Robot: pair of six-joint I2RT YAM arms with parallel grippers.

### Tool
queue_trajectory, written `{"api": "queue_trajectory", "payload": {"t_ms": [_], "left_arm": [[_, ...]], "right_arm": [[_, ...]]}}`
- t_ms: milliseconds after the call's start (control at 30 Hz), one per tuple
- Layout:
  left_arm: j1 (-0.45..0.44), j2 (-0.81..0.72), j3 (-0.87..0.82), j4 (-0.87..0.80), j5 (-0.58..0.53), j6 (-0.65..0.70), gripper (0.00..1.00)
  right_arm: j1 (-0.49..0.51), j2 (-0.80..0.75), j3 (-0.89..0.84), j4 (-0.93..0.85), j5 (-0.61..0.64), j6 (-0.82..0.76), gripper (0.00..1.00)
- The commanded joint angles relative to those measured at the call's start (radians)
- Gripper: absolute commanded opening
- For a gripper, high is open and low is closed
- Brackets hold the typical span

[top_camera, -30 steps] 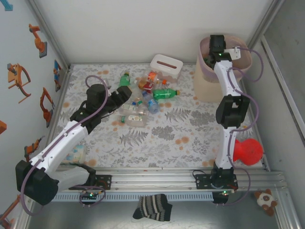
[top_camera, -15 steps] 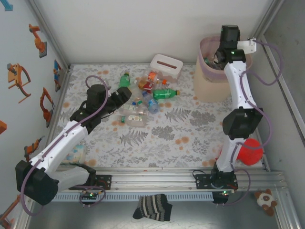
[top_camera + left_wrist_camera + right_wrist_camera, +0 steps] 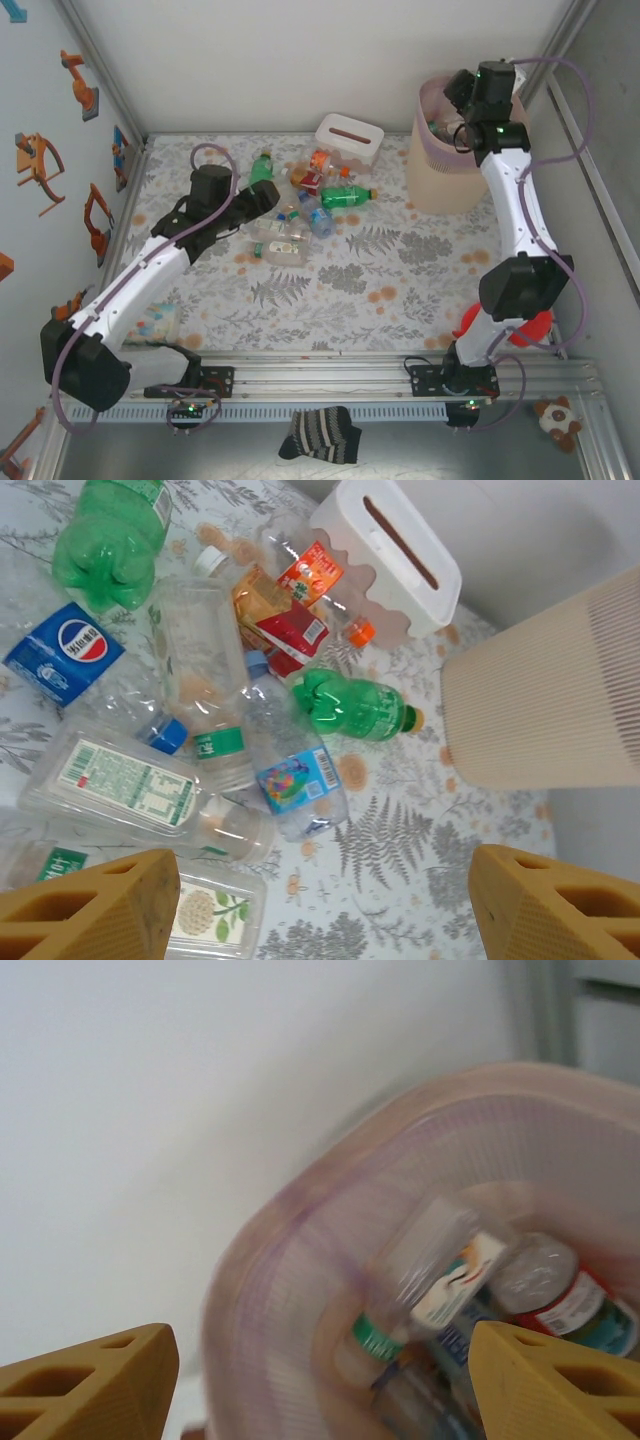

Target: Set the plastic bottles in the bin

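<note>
**Bottles heaped mid-table, more already in the bin**

The left gripper (image 3: 268,196) hovers at the left edge of the heap (image 3: 300,205). Its fingers (image 3: 90,905) are wide apart and nothing is between them. In the left wrist view a green bottle (image 3: 110,540) lies at the top left, with a Pepsi bottle (image 3: 65,665) just beside it. Right of these are several flattened clear bottles (image 3: 200,670), touching and overlapping. Next comes a second green bottle (image 3: 355,708) on its side, its cap pointing toward the bin (image 3: 550,700).

From above, the heap sits on the fern-print table (image 3: 350,280), left of centre and toward the far side. The white box (image 3: 350,138) touches its far edge.

The bin (image 3: 440,175) stands in the far right corner, apart from the heap. The right gripper (image 3: 455,95) hangs over its rim, fingers (image 3: 90,1380) apart and holding nothing. The right wrist view is blurred. It shows bottles inside the pink liner (image 3: 300,1220), among them a clear one (image 3: 420,1280) and a red-labelled one (image 3: 565,1295).
</note>
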Motion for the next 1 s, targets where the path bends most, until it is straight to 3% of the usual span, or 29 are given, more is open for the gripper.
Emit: {"api": "queue_trajectory", "payload": {"t_ms": [0, 200, 400, 667, 967], "left_arm": [[0.009, 0.041, 0.072, -0.126, -0.017, 0.169, 0.76], [0.021, 0.101, 0.166, -0.263, -0.046, 0.32, 0.76], [0.059, 0.089, 0.139, -0.252, -0.03, 0.283, 0.76], [0.147, 0.023, 0.043, -0.192, 0.039, 0.183, 0.76], [0.265, -0.078, -0.065, -0.139, 0.119, 0.089, 0.76]], "right_arm": [[0.01, -0.074, -0.04, 0.024, -0.31, -0.262, 0.74], [0.054, -0.11, -0.152, 0.004, -0.705, -0.549, 0.71], [0.17, -0.131, -0.261, -0.091, -0.87, -0.88, 0.72], [0.37, -0.1, -0.422, -0.084, -0.861, -1.102, 0.69], [0.573, 0.081, -0.414, -0.093, -0.684, -1.207, 0.61]]}}
